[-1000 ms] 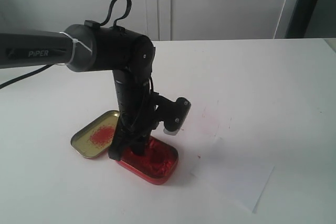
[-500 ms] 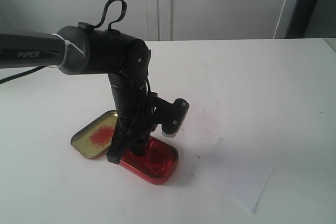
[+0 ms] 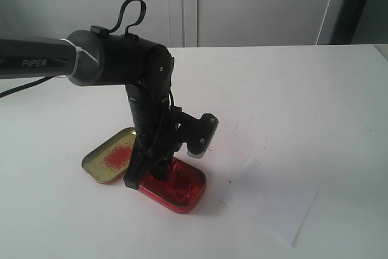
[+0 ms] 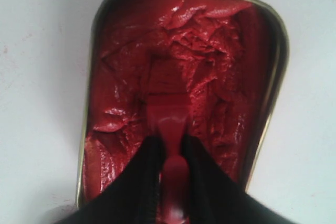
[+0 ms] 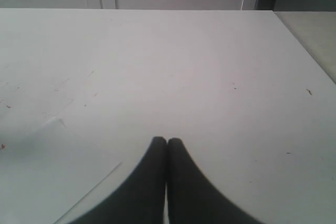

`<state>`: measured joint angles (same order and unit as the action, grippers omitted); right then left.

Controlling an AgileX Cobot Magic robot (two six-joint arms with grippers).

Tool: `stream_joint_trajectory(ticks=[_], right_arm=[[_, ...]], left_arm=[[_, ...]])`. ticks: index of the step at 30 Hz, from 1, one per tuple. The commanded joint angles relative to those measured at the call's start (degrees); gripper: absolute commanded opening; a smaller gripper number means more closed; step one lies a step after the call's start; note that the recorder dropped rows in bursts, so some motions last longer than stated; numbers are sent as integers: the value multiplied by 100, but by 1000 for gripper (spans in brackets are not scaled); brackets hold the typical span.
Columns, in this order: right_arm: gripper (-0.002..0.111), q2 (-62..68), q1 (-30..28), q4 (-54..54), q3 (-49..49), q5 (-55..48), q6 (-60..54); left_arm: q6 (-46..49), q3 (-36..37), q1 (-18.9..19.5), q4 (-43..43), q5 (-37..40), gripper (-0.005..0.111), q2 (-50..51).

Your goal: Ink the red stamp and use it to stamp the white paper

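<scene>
Left gripper (image 4: pixel 170 141) is clamped on the red stamp (image 4: pixel 167 106) handle, with the base pressed into the paste of the red ink tin (image 3: pixel 185 201), lower centre-left of the exterior frame. White paper (image 3: pixel 273 207) sits lower right, just beside the tin, its long axis slanting down-right. So the carry goes rightward, and the left arm is nearer. Right gripper (image 5: pixel 167 142) is pinched closed, empty.

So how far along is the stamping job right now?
Done: lid off, the left gripper holds the red stamp. In hand: inking, its base is pressed into the ink paste. Left: carry it to the white paper, which shows no imprint from here, and press.
</scene>
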<state>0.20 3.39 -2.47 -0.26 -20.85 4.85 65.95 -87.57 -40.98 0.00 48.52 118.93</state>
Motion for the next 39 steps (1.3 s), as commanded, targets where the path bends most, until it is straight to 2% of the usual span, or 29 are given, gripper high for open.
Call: stream_joint_trajectory(ticks=[1,17,30,39], right_arm=[[0,-20,3,-33,26,81,2],[0,-20,3,-33,26,81,2],[0,-20,3,-33,26,81,2],[0,-20,3,-33,26,81,2]], left_arm=[[-64,183,-28,-32,65,0,433],[-106,-65,-28,201,95,0,34],[-106,-60,-28,201,65,0,-590],[-117,-60,-28,175,76,0,-653]])
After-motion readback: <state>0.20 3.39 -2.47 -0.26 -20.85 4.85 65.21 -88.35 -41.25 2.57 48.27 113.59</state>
